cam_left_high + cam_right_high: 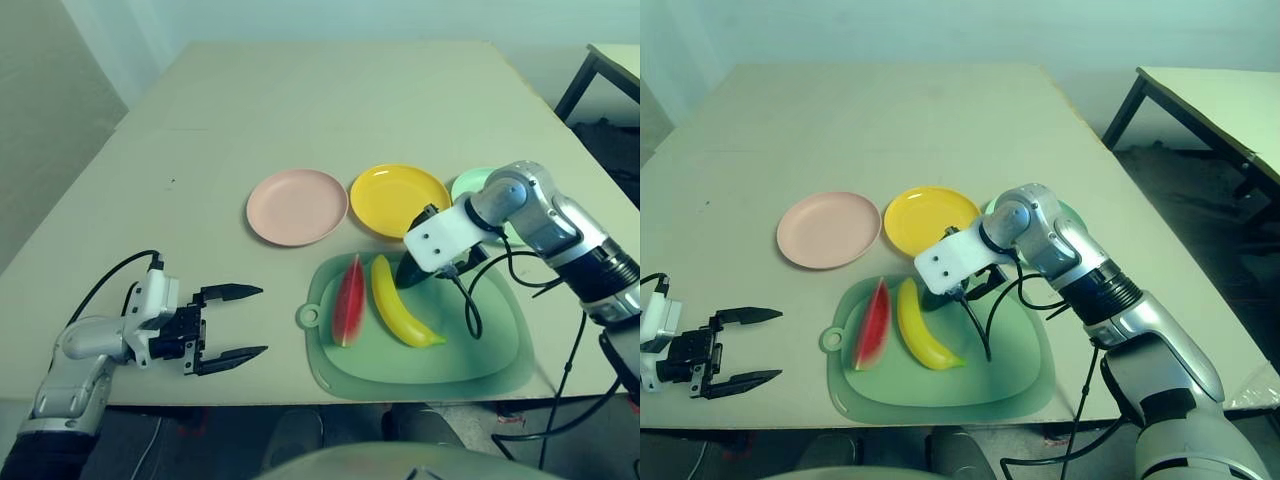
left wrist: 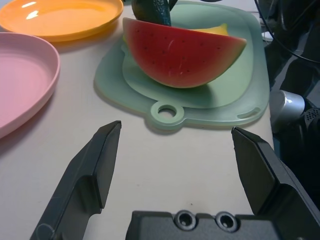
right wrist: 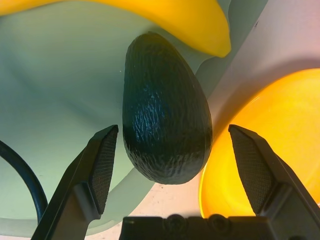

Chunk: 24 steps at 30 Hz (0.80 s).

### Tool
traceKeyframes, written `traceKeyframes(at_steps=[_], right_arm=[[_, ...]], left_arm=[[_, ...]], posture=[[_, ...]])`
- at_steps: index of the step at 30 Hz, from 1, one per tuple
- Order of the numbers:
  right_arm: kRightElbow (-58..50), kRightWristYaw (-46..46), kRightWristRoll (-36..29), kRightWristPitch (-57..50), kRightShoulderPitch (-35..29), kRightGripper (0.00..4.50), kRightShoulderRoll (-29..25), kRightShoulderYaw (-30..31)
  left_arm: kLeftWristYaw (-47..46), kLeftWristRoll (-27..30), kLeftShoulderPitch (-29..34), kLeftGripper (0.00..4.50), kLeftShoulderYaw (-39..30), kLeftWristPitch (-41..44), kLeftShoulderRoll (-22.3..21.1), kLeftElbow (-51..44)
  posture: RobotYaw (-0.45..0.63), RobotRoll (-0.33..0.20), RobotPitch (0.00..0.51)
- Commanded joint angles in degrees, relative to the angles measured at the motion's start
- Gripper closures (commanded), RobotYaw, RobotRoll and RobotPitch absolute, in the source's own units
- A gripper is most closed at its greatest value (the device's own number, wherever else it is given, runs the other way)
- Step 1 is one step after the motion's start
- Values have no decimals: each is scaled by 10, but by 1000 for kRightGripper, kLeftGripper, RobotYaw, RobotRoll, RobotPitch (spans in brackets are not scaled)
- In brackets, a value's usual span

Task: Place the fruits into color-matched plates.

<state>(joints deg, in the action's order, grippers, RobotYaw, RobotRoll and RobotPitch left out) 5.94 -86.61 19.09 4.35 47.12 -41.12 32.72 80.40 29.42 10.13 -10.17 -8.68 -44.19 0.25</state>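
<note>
Straight ahead of the right claw [image 3: 167, 165], whose wide-open, empty fingers flank it, the dark avocado [image 3: 165, 107] lies lengthwise, pointing away toward the banana [image 3: 165, 17].

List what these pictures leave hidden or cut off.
- Mint green plate: in the left eye view, mostly hidden behind the right arm.
- Avocado: in the eye views, covered by the right gripper.
- Banana: cut off by the right wrist view's edge.
- Pink plate: cut off by the left wrist view's edge.
</note>
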Motion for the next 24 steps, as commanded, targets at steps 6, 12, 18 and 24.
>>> traceKeyframes(at_steps=[6, 12, 18, 24], right_arm=[[-5, -15, 7, -13, -10, 988, 0, 7], [-4, -18, 10, -14, -13, 1621, -3, 5], [-7, -25, 7, -16, -13, 1621, -9, 3], [-23, -58, -18, -55, 13, 1621, -27, -16]], left_arm=[[-5, -1, 3, 0, -6, -5, -1, -9], [-9, 1, 3, 0, -8, -5, -1, -13], [-10, 1, 2, 0, -7, -4, -2, -12], [-7, 3, -2, 0, -5, -2, -1, -7]], posture=[[67, 0, 74], [71, 0, 76], [66, 0, 75], [58, 0, 69]])
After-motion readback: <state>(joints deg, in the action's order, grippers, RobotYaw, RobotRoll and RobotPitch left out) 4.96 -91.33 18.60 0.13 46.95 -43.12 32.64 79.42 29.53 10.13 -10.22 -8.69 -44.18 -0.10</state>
